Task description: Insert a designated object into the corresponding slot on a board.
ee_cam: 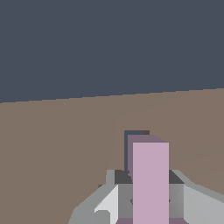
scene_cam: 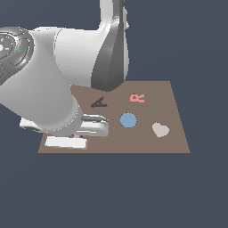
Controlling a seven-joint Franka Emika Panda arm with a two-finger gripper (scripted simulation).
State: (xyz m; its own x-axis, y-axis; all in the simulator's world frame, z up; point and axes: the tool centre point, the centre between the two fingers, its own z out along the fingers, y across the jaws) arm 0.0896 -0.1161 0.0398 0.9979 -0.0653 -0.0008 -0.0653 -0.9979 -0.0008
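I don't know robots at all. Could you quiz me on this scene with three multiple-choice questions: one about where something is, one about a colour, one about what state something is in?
1. On the brown board, the grey heart lies where relative to the blue disc?
A. Toward the exterior view's right
B. Toward the exterior view's left
C. On top of it

2. What colour is the letter R?
A. Green
B. Salmon pink
C. Yellow

3. What is the tool doing?
A. Hanging open and empty
B. Shut on the lilac T block
C. Gripping the blue disc

Answers: 1 A, the exterior view shows the heart right of the disc and apart from it. 2 B, the R is pink against the brown. 3 B, the wrist view shows the lilac piece between the grey fingers.
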